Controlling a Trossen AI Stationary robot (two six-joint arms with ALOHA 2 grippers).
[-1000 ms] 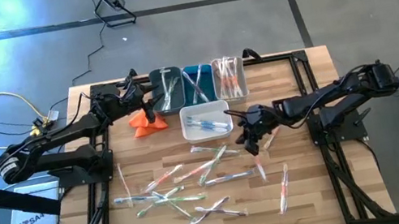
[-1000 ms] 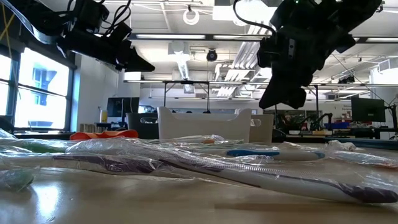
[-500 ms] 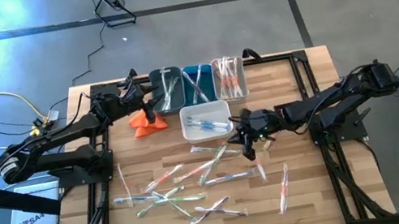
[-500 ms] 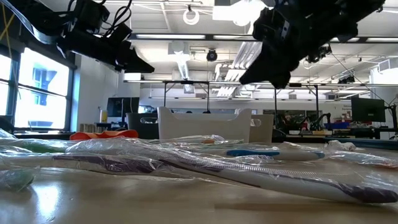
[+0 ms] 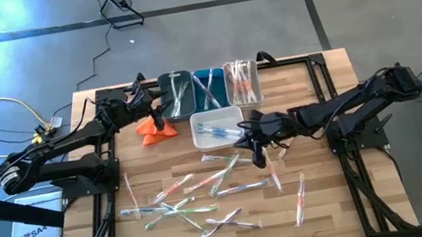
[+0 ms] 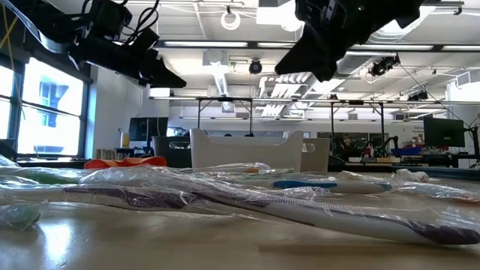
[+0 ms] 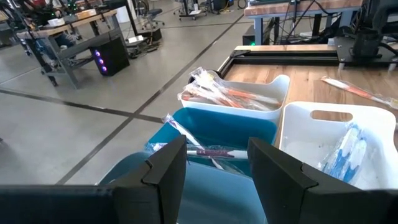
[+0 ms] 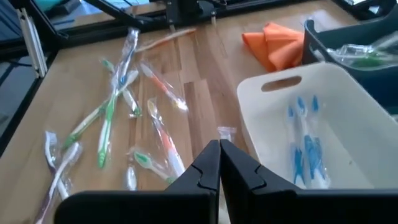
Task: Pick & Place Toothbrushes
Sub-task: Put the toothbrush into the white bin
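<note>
Right gripper (image 5: 255,156), fingers pressed together on nothing, hovers beside the white bin (image 5: 204,120).
Open before descending on a toothbrush (image 5: 221,167) at seven o'clock; left gripper (image 7: 214,163) waits part open beside the dark teal bin (image 7: 227,130).

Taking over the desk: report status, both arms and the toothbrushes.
Right gripper jaws shut, empty, beside the white bin. Left gripper part open beside the back bins. Loose toothbrushes still scattered on the table. Nothing blocking.

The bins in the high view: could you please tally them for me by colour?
White plastic bins: 2
Blue plastic bin: 1
Dark teal plastic bin: 1
Total: 4
</note>
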